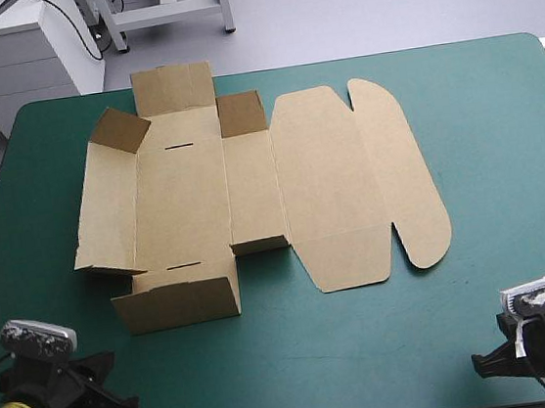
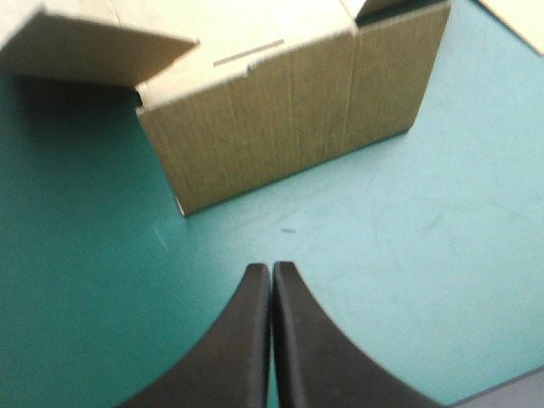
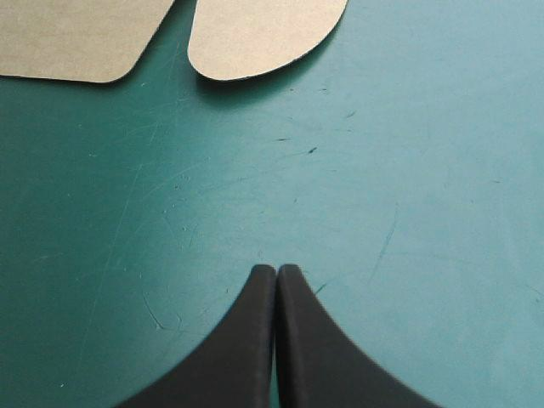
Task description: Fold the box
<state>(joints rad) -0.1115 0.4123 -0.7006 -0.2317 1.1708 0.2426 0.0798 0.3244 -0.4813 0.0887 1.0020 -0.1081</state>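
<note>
Box [image 1: 252,196] lies mostly flat, toward the table's [image 1: 496,267] far-left corner; its left flaps seem part-raised. Left gripper [image 2: 271,268] and right gripper [image 3: 277,270] pressed together, empty, at the near edge. Folding barely begun. Next: open, reach a flap.

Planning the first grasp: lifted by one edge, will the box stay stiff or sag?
Panels probably stay stiff: the box is corrugated board. It would likely bend at its creases, where some flaps already stand up. Thin, so likely light and easily slid.
</note>
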